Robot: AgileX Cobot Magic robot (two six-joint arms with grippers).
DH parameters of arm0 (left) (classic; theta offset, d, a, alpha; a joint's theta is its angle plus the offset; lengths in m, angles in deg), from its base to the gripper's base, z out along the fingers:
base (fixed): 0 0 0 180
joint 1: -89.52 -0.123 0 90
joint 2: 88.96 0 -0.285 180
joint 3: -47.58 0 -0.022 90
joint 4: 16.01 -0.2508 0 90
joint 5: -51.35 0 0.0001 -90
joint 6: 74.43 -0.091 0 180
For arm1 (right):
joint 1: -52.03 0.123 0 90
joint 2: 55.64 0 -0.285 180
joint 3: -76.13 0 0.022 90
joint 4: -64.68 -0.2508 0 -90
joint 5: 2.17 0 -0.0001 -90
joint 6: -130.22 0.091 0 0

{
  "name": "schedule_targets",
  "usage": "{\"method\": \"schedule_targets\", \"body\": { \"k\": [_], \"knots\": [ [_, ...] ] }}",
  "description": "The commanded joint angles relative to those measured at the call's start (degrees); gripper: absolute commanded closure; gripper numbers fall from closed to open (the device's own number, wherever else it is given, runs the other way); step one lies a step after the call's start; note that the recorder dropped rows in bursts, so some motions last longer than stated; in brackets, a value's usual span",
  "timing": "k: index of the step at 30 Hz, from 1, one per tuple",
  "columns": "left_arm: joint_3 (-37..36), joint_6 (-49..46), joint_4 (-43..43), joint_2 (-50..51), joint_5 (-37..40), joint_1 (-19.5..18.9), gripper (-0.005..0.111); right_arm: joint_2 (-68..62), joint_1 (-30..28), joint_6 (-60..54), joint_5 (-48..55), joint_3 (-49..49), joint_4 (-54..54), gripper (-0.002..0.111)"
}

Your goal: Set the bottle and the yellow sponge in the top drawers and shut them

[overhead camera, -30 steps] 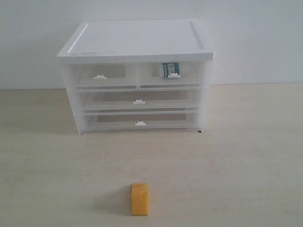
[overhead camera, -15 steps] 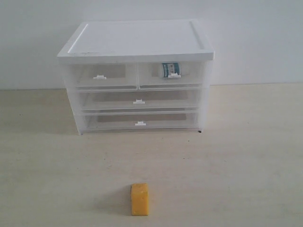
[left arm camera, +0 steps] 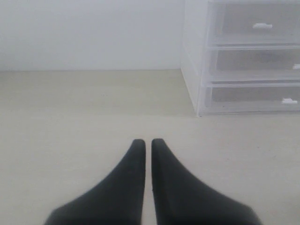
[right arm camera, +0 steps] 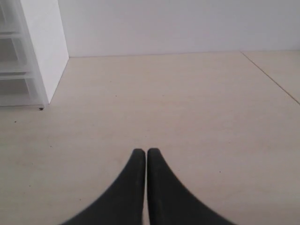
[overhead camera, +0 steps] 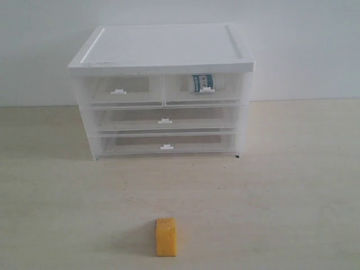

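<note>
Pale wood table [overhead camera: 292, 185], white wall behind. Cabinet [overhead camera: 163, 48] upper centre, both top drawers [overhead camera: 126, 93] pushed in; bottle [overhead camera: 202, 82] inside the right-hand one. Yellow sponge [overhead camera: 166, 237] on the table, lower centre. Left wrist: left gripper [left arm camera: 148, 143] bottom centre, jaws pressed together, holding nothing; cabinet upper right, well apart. Right wrist: right gripper [right arm camera: 143, 152] likewise closed; cabinet side upper left, well apart.

We see a plain white wall [overhead camera: 304, 50] behind, a pale wood-grain table [overhead camera: 281, 214] before us, a white-topped cabinet [overhead camera: 163, 48] standing by that wall, our light soft and even, faint shadows beneath.
</note>
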Motion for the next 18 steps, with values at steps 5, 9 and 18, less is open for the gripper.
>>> {"method": "schedule_targets", "body": {
  "k": [5,9,18],
  "knots": [
    [-0.2,0.5,-0.3,-0.1,-0.4,-0.1,0.102,0.3,0.1,-0.1,0.2,0.2,-0.2,0.108],
    [-0.2,0.5,-0.3,-0.1,-0.3,-0.1,0.102,0.3,0.1,-0.1,0.2,0.2,-0.2,0.108],
    [-0.2,1.8,1.6,-0.1,-6.0,-0.1,0.102,0.3,0.1,-0.1,0.2,0.2,-0.2,0.108]
  ]
}}
